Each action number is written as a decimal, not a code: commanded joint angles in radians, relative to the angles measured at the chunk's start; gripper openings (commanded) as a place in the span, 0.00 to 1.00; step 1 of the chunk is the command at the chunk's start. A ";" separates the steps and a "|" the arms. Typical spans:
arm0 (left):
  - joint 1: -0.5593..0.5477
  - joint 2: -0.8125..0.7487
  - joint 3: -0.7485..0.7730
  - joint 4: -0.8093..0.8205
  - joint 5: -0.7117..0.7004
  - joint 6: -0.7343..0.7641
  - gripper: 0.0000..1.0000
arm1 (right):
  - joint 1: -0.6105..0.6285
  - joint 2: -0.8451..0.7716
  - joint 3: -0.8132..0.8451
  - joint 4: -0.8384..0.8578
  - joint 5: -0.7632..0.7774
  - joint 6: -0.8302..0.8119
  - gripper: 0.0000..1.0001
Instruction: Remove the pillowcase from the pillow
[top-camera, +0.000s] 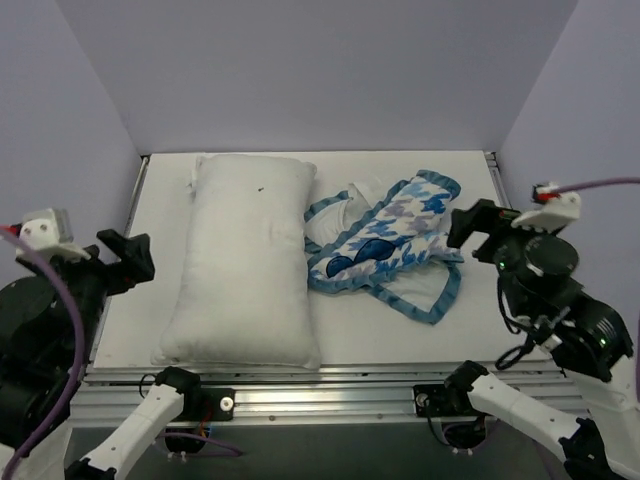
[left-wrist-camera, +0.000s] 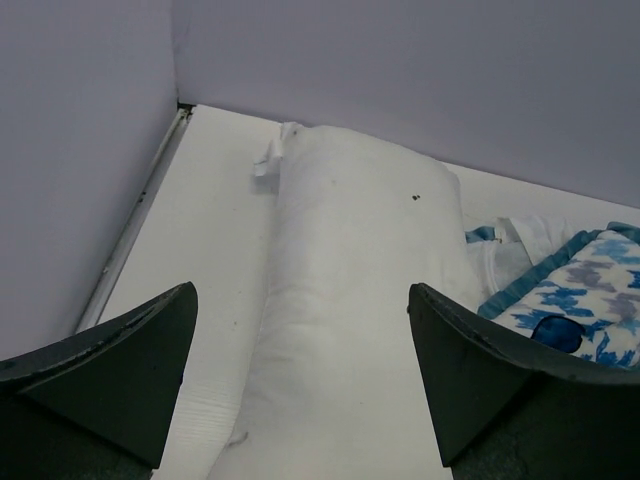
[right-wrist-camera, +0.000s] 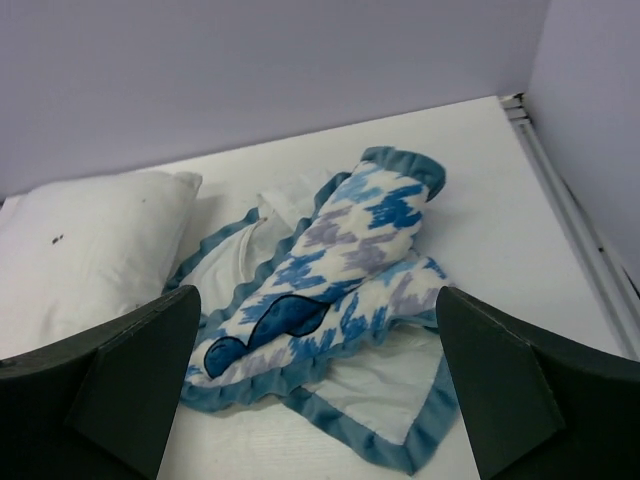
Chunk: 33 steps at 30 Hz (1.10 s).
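The pillowcase (top-camera: 385, 245) lies crumpled toward the right edge of the table (top-camera: 478, 325), fully off the bare pillow (top-camera: 245, 260) just beside it. The left fingers (left-wrist-camera: 120, 370) and right fingers (right-wrist-camera: 130, 370) are spread, empty. Removal looks finished; next calls only for parking the arms.

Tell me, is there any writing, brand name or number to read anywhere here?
No readable text in any view.
The pillowcase carries only a blue, grey and white pattern with a dark blue blob shape, no letters.
The pillow is plain white with a small dark speck.
The left arm and right arm show no legible label.
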 joint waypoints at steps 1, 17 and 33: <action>0.004 -0.104 -0.034 -0.092 -0.115 0.066 0.94 | -0.006 -0.146 -0.054 -0.058 0.165 0.014 1.00; 0.004 -0.522 -0.405 0.008 -0.243 0.021 0.94 | 0.008 -0.538 -0.282 -0.008 0.262 -0.030 1.00; 0.004 -0.482 -0.410 -0.040 -0.239 -0.009 0.94 | 0.011 -0.504 -0.299 -0.003 0.239 -0.044 1.00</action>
